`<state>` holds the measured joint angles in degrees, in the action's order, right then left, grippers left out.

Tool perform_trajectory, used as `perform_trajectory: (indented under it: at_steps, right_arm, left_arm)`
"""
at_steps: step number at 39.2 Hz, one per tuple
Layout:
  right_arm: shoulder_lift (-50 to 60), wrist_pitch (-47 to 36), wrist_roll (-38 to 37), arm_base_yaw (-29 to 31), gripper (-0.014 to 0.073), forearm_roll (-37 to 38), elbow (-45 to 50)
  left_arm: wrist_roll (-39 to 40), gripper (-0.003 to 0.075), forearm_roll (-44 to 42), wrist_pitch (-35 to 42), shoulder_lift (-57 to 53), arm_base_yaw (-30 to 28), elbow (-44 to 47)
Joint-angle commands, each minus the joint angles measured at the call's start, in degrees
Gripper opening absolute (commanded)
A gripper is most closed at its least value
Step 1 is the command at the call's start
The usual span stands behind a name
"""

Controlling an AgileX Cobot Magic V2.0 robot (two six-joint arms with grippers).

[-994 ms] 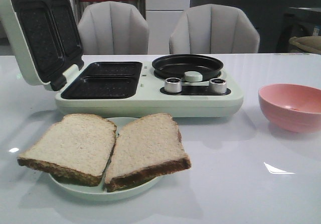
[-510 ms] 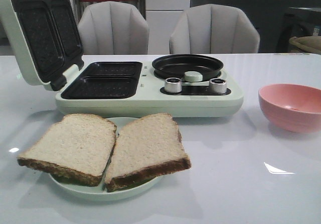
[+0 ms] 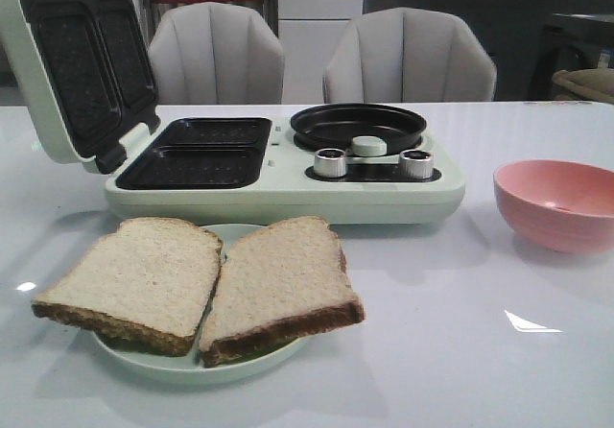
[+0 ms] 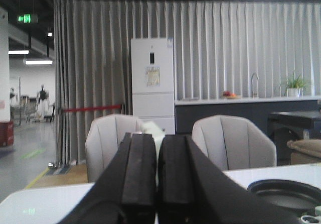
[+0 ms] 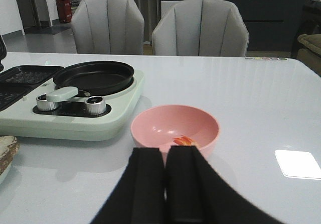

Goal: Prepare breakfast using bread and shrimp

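Observation:
Two slices of bread (image 3: 129, 279) (image 3: 278, 284) lie side by side on a pale green plate (image 3: 187, 363) at the table's front left. The shrimp (image 5: 184, 141), a small orange-pink morsel, rests inside the pink bowl (image 5: 165, 123), which also stands at the right in the front view (image 3: 556, 202). My right gripper (image 5: 166, 156) is shut and empty, just short of the bowl's near rim. My left gripper (image 4: 157, 143) is shut with nothing in it, held above the table and facing the chairs. Neither gripper appears in the front view.
A pale green breakfast maker (image 3: 288, 193) stands behind the plate, its lid (image 3: 77, 63) raised over the black sandwich plates (image 3: 201, 154). A round black pan (image 3: 358, 126) and two metal knobs (image 3: 331, 162) (image 3: 416, 163) sit on its right half. Two grey chairs (image 3: 216, 54) (image 3: 408, 54) stand beyond the table.

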<state>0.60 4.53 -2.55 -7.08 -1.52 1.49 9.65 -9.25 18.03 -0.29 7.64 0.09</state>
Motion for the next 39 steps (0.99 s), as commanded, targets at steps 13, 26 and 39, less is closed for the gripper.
perform_trajectory:
  at_steps: [13,26,39]
  right_arm:
    - [1.2,-5.3,0.2,0.4,0.0157,0.3,-0.9]
    - [1.2,-5.3,0.2,0.4,0.0157,0.3,-0.9]
    - [1.2,-5.3,0.2,0.4,0.0157,0.3,-0.9]
  left_arm:
    - [0.4,0.0113,1.8,-18.0,10.1,0.3,-19.9]
    - [0.4,0.0113,12.8,-21.8,21.8,0.3,-23.0]
    - [0.4,0.0113,10.3,-21.9,26.1,0.3,-23.0]
